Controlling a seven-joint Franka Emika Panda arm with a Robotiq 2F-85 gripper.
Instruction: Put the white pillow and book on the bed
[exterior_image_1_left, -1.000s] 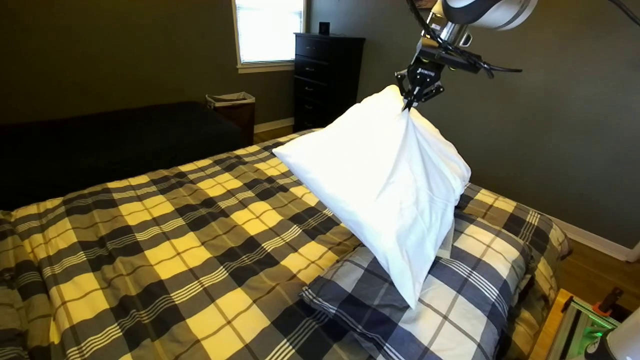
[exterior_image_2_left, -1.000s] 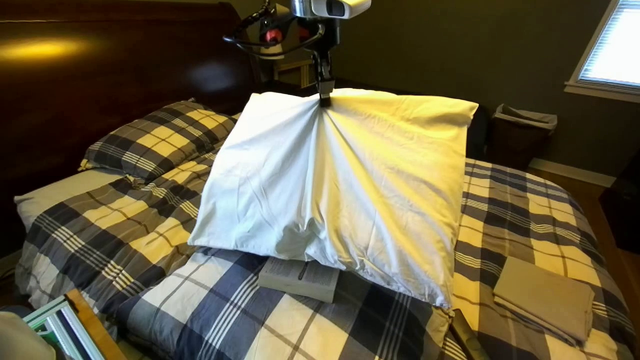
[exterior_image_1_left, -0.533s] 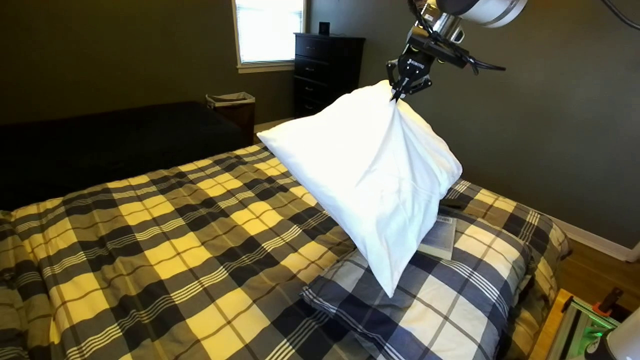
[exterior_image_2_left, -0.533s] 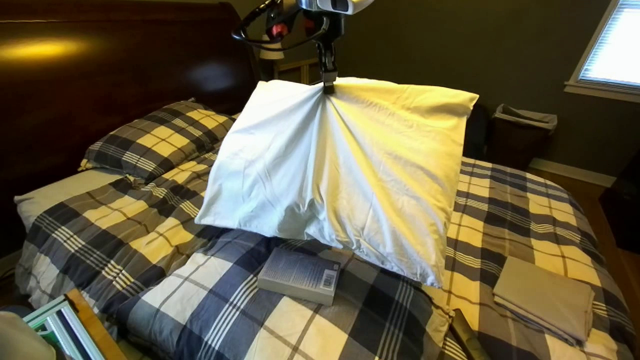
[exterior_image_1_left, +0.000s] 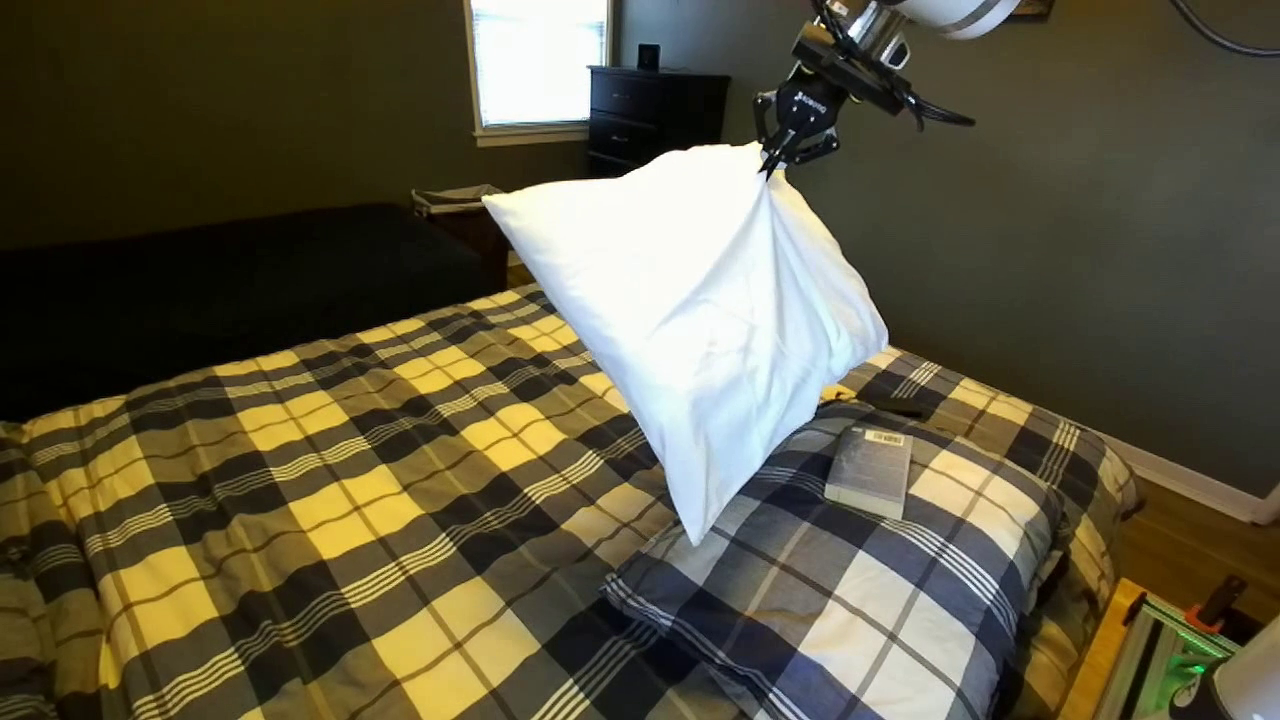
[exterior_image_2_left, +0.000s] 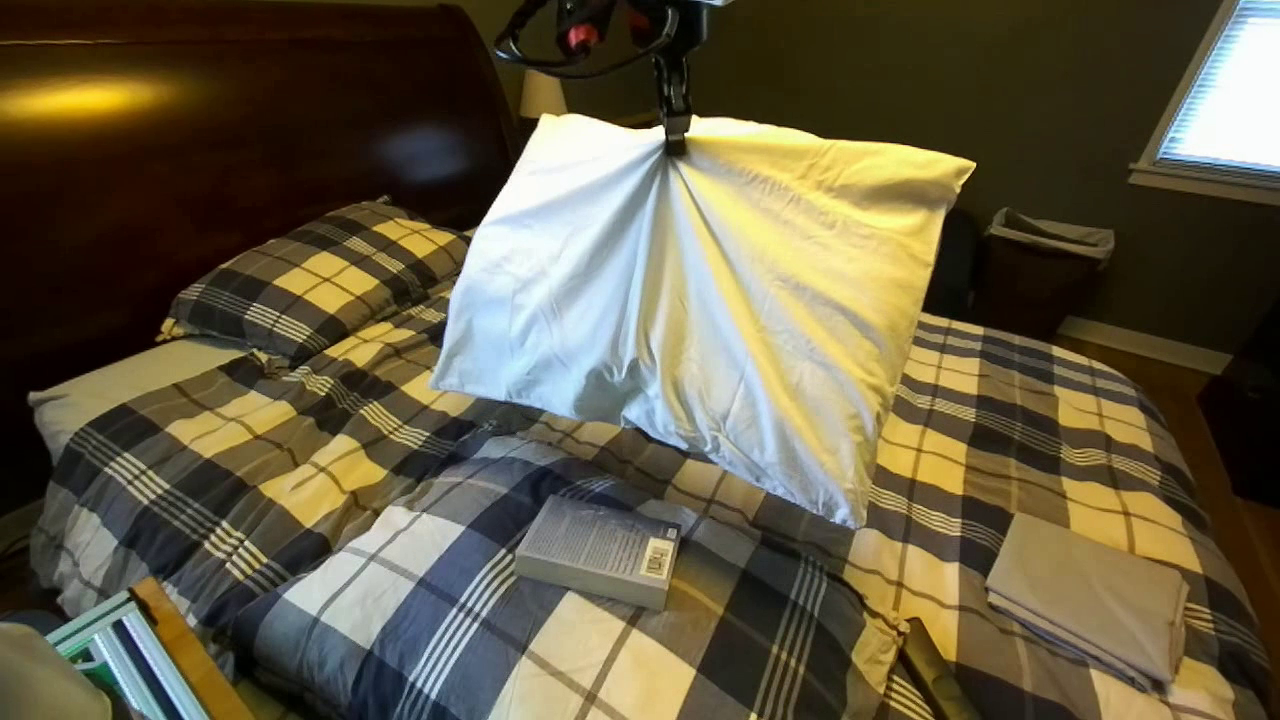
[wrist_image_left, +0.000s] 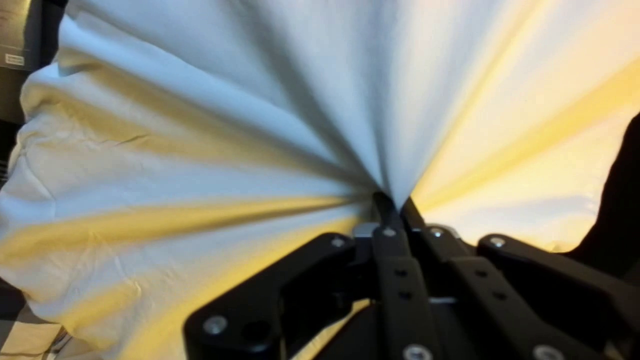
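My gripper (exterior_image_1_left: 768, 168) is shut on the top edge of the white pillow (exterior_image_1_left: 680, 270). The pillow hangs tilted and creased, seemingly above the bed (exterior_image_1_left: 330, 480). In an exterior view the gripper (exterior_image_2_left: 677, 145) pinches the pillow (exterior_image_2_left: 690, 300) near its upper middle. In the wrist view the fingertips (wrist_image_left: 397, 205) pinch gathered white cloth (wrist_image_left: 225, 150), which fills most of the picture. The grey book (exterior_image_2_left: 598, 550) lies flat, barcode up, on the plaid pillow (exterior_image_2_left: 420, 570) on the bed, below and apart from the gripper. The book also shows here (exterior_image_1_left: 868, 470).
A folded grey cloth (exterior_image_2_left: 1085, 595) and a dark stick-like thing (exterior_image_2_left: 935, 675) lie on the bed. Another plaid pillow (exterior_image_2_left: 320, 280) lies near the wooden headboard (exterior_image_2_left: 250, 120). A metal-railed stand (exterior_image_1_left: 1150, 650) is beside the bed. A hamper (exterior_image_2_left: 1045, 240) stands beyond the bed.
My gripper has risen with the white pillow and carried it away from the plaid pillow, leftward in an exterior view. The book, partly covered before, is now uncovered and has not moved.
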